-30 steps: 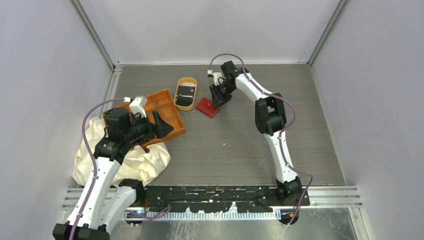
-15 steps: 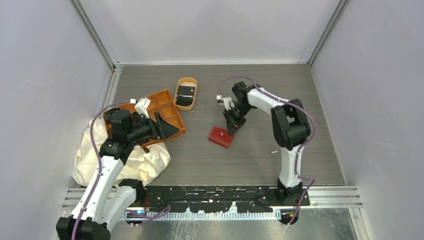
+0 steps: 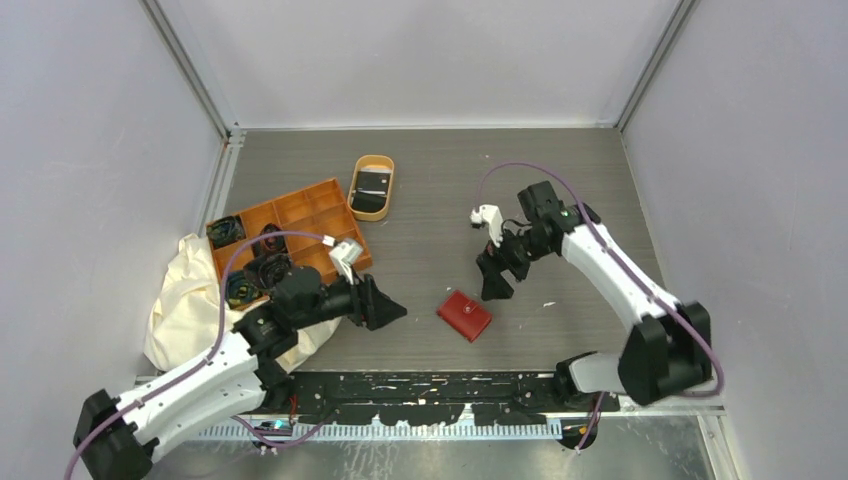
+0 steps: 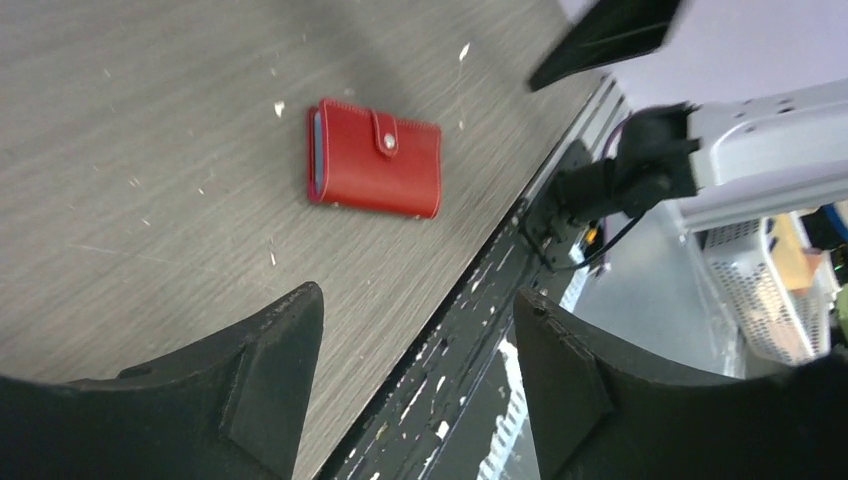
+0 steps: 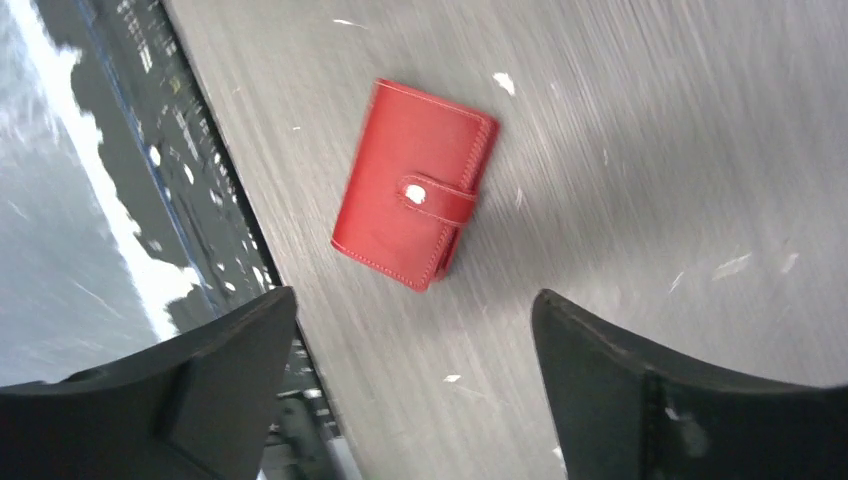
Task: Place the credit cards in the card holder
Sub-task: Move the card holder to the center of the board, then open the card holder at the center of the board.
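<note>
My left gripper and right gripper are hanging spread, empty | red card holder is lying snapped shut between them | dark credit cards are sitting in tan dish beside orange tray

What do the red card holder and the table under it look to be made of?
The card holder looks like leather or faux leather, smooth with a slight sheen: stitched edges, snap tab. The table looks like matte grey wood-grain laminate: fine parallel streaks.
</note>
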